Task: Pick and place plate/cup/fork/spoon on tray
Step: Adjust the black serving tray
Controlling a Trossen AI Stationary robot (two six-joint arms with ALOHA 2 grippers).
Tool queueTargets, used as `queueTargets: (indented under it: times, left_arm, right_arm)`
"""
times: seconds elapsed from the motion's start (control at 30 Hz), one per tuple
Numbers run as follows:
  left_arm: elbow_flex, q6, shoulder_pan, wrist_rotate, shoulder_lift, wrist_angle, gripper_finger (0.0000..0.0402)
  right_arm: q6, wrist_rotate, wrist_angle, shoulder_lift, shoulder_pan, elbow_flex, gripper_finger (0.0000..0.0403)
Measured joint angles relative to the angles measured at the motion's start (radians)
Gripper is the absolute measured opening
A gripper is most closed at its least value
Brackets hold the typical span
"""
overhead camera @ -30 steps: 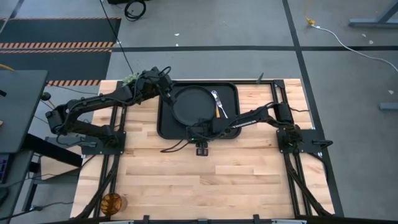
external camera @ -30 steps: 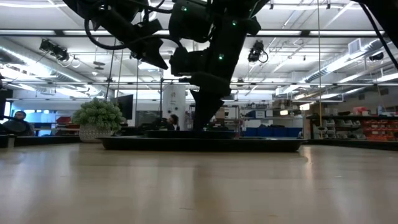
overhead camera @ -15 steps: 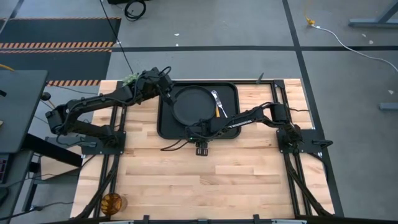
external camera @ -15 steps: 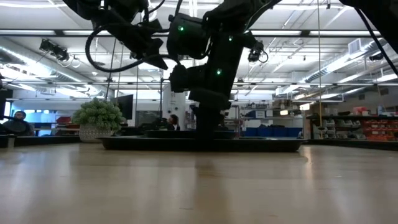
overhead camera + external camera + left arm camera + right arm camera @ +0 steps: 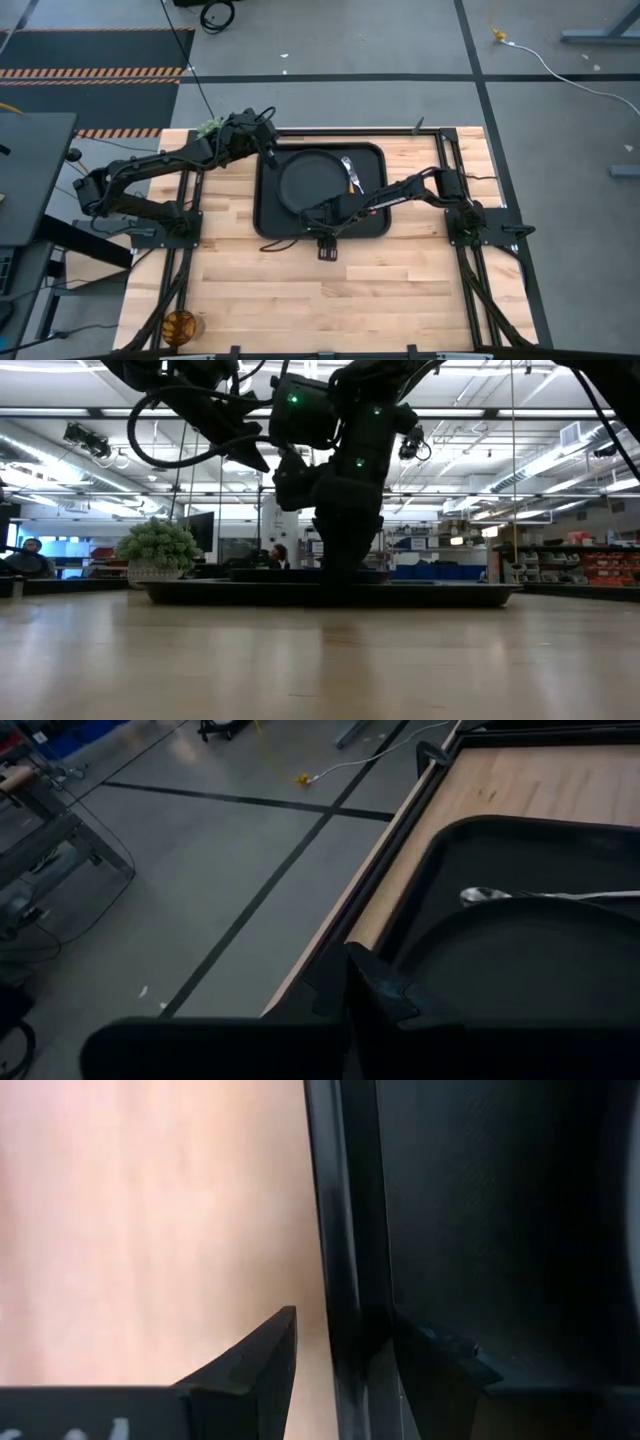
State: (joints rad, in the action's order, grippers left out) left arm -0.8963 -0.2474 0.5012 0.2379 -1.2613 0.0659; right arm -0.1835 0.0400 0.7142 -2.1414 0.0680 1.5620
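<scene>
The tray (image 5: 322, 191) lies flat on the far half of the wooden bench (image 5: 330, 290), with the plate (image 5: 311, 181) inside it, toward the tray's left side. Just right of the plate, also inside the tray, lie 2 slim utensils close together: the spoon (image 5: 349, 165) with its shiny head toward the far rim, and beside it an orange handle, probably the fork (image 5: 359, 183), too small to make out clearly.

The right hand (image 5: 322, 222) is at the tray's near rim, low over the bench. In the right wrist view its 2 fingers (image 5: 255, 1355) straddle that rim, 1 on the bare wood and 1 inside the tray, part open around the rim. The right arm stretches across the tray's near right corner and hides part of it from above.

The left hand (image 5: 268, 150) is at the tray's far left corner; its fingers are shut and held well above the rim there.

The cup (image 5: 181, 325) stands well apart from everything, at the bench's near left corner. A green plant ball (image 5: 157, 545) in a pale pot sits at the far left, just beyond the left arm. In the low view the right hand blocks part of the tray's middle, and a person (image 5: 24, 556) sits in the room far behind.
</scene>
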Motion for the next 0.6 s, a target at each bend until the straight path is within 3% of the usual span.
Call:
queueTargets:
  times: [0.6]
  left_arm:
    - [0.000, -0.007, -0.086, 0.001, 0.000, -0.028, 0.0014]
  right_arm:
    - [-0.176, 0.149, 0.100, 0.000, 0.102, 0.001, 0.0171]
